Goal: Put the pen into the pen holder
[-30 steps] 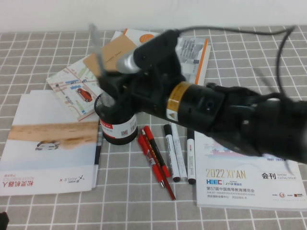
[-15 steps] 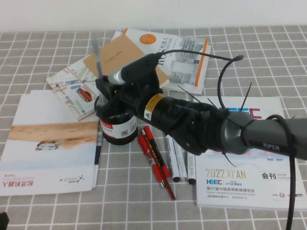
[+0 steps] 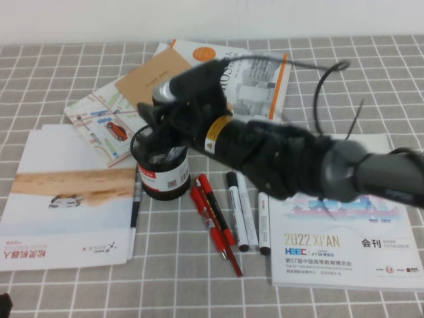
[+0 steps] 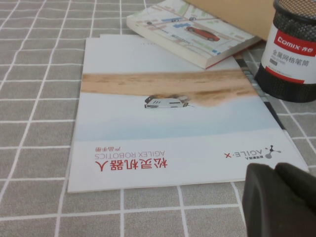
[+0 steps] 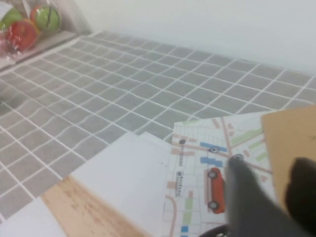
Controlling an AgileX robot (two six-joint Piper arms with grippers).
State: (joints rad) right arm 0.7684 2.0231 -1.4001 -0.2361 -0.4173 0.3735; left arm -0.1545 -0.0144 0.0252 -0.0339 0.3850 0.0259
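The black mesh pen holder point(image 3: 161, 173) with its red-and-white label stands left of the table's middle; it also shows in the left wrist view point(image 4: 291, 54). My right gripper point(image 3: 159, 111) hangs just over the holder's far rim. In the right wrist view its fingers point(image 5: 247, 202) stand apart with nothing between them, and my right gripper point(image 5: 269, 170) is open. The grey-silver pen does not show in any view; the arm hides most of the holder's mouth. My left gripper point(image 4: 281, 197) is shut and empty, low over the cloth near the white booklet's near corner.
Two red pens point(image 3: 215, 215) and white markers with black caps point(image 3: 246, 212) lie right of the holder. A white booklet point(image 3: 66, 199) lies to its left, a map book point(image 3: 99, 122) and brown book point(image 3: 156, 73) behind, and a catalogue point(image 3: 344, 245) at the right. A dark slim thing point(image 3: 135, 205) lies along the booklet's edge.
The grey pen stood upright in my right gripper above the holder's left rim; it no longer shows. My right gripper has shifted a little right and back over the holder. The left arm has not moved.
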